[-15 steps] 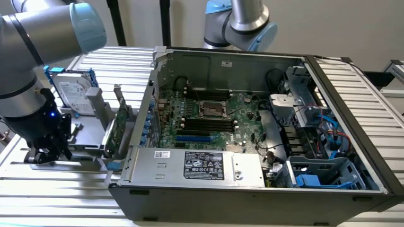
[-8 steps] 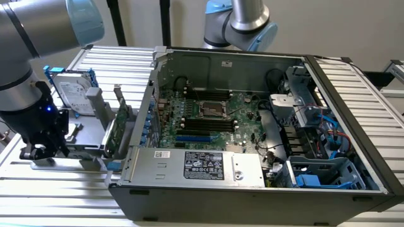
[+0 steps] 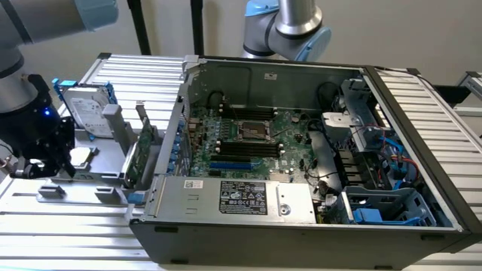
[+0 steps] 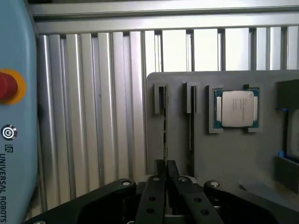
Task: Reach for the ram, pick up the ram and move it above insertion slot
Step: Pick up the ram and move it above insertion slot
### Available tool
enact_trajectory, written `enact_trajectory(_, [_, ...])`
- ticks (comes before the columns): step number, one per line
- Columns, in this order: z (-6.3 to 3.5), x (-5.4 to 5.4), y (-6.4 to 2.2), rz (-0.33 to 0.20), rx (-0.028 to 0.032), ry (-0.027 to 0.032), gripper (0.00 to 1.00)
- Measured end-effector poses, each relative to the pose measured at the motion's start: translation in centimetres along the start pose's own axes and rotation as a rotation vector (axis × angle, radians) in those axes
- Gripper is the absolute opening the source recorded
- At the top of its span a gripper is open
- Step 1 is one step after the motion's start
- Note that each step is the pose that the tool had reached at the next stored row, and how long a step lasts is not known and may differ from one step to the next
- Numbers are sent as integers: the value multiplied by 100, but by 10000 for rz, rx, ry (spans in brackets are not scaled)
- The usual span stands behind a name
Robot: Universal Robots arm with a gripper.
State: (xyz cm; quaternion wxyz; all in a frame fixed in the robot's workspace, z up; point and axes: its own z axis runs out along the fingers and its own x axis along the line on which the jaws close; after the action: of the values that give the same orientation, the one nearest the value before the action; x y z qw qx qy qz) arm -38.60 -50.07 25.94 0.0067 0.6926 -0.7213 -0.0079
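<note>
Ram (image 4: 164, 133) is seen edge-on, seated upright in a narrow slot of the grey holder plate (image 4: 224, 158), directly ahead of the claw (image 4: 166, 170) and in line with it. The claw's black fingers (image 4: 156, 191) are drawn together, and the near end of the ram's thin edge is beyond their tips. The claw is judged to be closed without holding the ram, which is not lifted from its slot. A second slot (image 4: 190, 126) is noted just beside the ram and parallel to it; whether it is occupied cannot be determined. Beyond that slot, further from the claw, a processor chip (image 4: 236, 108) is laid flat in a square recess of the same plate. The plate is set on a ribbed aluminium table (image 4: 93, 116). A pale blue casing (image 4: 16, 46) bearing a red button (image 4: 7, 86) is recorded on the claw's other side.

In the exterior view the claw (image 3: 42, 169) is found low over the holder plate (image 3: 105, 169). A hard drive with blue rails (image 3: 87, 110) is stood near the claw. A green expansion card (image 3: 143, 149) is held upright further off, next to the open computer case (image 3: 301, 220). The motherboard's dark memory slots (image 3: 249, 149) are well apart from the claw, toward the exterior view's right.
</note>
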Motion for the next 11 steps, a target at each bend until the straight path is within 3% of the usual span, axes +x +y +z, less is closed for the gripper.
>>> enact_trajectory(11, [-462,-5,-92,-381,-4,-83,13])
